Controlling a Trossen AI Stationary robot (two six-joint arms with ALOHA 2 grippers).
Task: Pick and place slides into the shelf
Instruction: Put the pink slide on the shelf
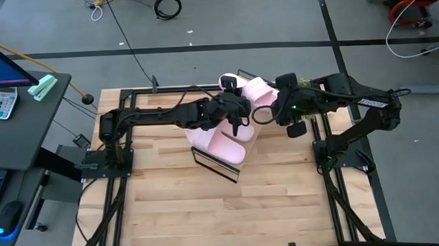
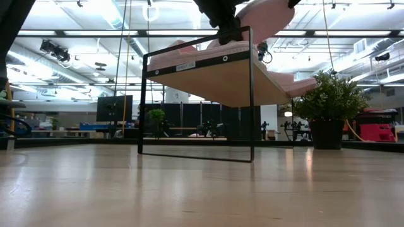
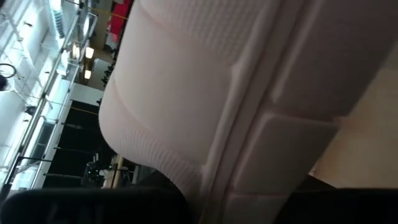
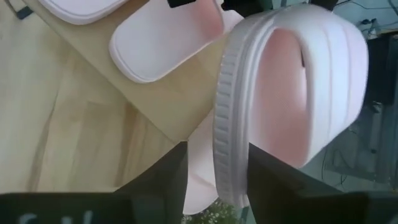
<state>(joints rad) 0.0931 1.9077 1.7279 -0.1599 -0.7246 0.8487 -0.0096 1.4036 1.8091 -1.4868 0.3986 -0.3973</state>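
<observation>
The shelf [image 1: 220, 161], a light wood board on a black wire frame, stands mid-table, and in the low view its board [image 2: 218, 79] slopes. Three pale pink slides [image 1: 224, 143] lie on the board. Both grippers meet above its far end. My right gripper [image 1: 272, 106] is shut on a pink slide [image 4: 292, 81] held in the air. My left gripper [image 1: 236, 111] is shut on a pink slide [image 3: 205, 81] that fills its wrist view. I cannot tell whether both hold the same slide. Another pink end [image 1: 229, 82] shows behind the left gripper. My left gripper has the slide's grooved, textured sole [image 3: 214, 186] between its two fingers [image 3: 93, 205]; the place of contact lies at the picture's lower edge and is mostly hidden. My right gripper pinches the slide's ribbed rim [image 4: 225, 155] between its two fingers [image 4: 165, 177]. It comes from the table's right. The slide is lifted clear above the shelf, turned on its side, its strap arch [image 4: 323, 56] open to the camera.
The butcher-block tabletop [image 1: 208, 212] stretches bare on the near side of the shelf. A desk with a calculator [image 1: 0, 103] stands beyond the table's left edge. Cables lie on the floor behind the table. A potted plant [image 2: 328, 104] shows in the room.
</observation>
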